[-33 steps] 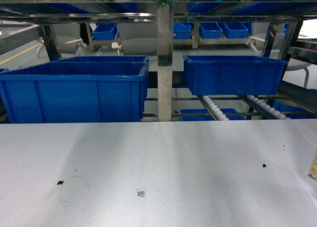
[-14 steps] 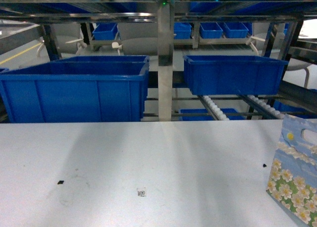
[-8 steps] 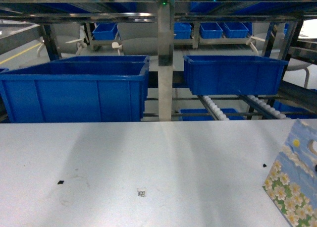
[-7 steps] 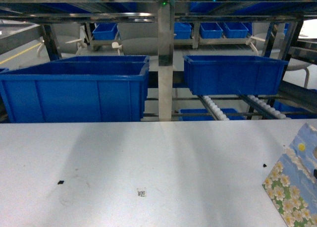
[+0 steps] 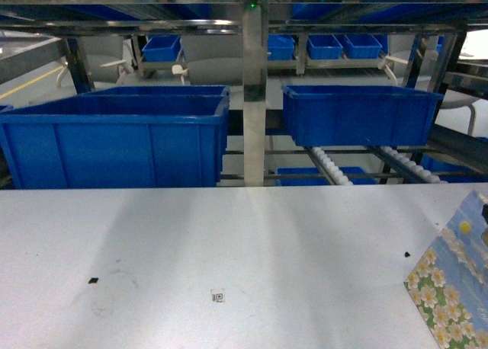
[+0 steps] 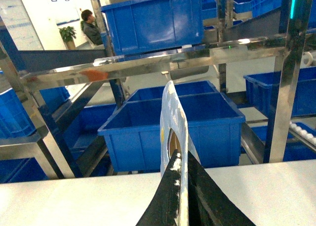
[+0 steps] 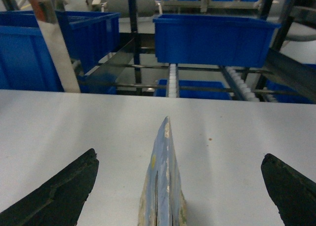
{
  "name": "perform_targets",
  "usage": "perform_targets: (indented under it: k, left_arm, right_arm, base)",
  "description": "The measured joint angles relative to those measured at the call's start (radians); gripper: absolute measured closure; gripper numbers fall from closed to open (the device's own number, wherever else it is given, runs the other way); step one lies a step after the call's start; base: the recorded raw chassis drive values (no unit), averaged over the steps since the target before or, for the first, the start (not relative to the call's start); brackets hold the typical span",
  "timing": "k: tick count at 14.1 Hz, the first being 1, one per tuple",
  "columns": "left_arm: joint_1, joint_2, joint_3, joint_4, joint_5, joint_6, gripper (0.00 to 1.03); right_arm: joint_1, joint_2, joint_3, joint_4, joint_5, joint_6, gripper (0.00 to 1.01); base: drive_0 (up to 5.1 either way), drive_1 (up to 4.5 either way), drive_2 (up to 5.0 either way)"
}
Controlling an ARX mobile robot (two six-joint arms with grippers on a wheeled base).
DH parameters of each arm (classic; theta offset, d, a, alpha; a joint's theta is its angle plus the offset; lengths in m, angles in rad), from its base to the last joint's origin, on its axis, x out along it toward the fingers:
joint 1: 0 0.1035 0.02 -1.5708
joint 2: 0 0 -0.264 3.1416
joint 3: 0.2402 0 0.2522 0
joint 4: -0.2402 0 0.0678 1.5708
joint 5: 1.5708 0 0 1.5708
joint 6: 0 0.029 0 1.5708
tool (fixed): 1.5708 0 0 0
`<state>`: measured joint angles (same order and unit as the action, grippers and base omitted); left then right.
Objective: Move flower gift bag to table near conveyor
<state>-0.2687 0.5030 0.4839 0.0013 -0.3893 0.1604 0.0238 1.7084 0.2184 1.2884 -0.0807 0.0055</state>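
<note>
The flower gift bag (image 5: 456, 282), blue sky over white blossoms, leans at the right edge of the table (image 5: 229, 242) in the head view, partly cut off by the frame. The left wrist view shows the bag (image 6: 170, 112) edge-on and upright, my left gripper (image 6: 179, 162) shut on its top edge by the handle hole. In the right wrist view the bag (image 7: 163, 186) stands edge-on between the wide-apart fingers of my open right gripper (image 7: 178, 158), touching neither. Neither gripper shows clearly in the head view. The conveyor (image 5: 332, 166) with white rollers runs behind the table.
Large blue bins (image 5: 114, 139) (image 5: 358, 113) sit on the steel racking just past the table's far edge, with a steel post (image 5: 253, 97) between them. Small black specks (image 5: 92, 280) and a square code mark (image 5: 218, 295) lie on the tabletop. A person (image 6: 89, 26) stands far off.
The bag came in from the right edge of the head view, then tipped and sank rightward, so less of it shows now.
</note>
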Motion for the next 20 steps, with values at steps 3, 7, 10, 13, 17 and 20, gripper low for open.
perform_targets:
  k: [3,7,10,13,17,20]
  left_arm:
    - [0.0,0.0,0.0,0.0,0.0,0.0,1.01]
    - [0.0,0.0,0.0,0.0,0.0,0.0,1.01]
    - [0.0,0.0,0.0,0.0,0.0,0.0,1.01]
    - [0.0,0.0,0.0,0.0,0.0,0.0,1.01]
    - [0.0,0.0,0.0,0.0,0.0,0.0,1.01]
    - [0.06,0.13,-0.003,0.161,0.039,-0.048,1.01]
  right_arm:
    - [0.017,-0.131,-0.063,-0.024,0.159,-0.002,0.03]
    - [0.029,-0.568,-0.158,-0.381,0.196,0.024,0.03]
    - [0.003,-1.168,-0.164,-0.958,0.158,0.051,0.03]
    - [0.038,-1.575,-0.159,-1.373,0.183,0.058,0.03]
    - [0.046,-1.59,-0.15,-1.379,0.19,0.058,0.03]
    - [0.046,-1.591,-0.15,-1.379,0.19,0.058,0.03]
  base:
    - [0.0,0.0,0.0]
    - [0.0,0.0,0.0]
    - [0.0,0.0,0.0]
    - [0.0,0.0,0.0]
    - [0.0,0.0,0.0]
    - [0.0,0.0,0.0]
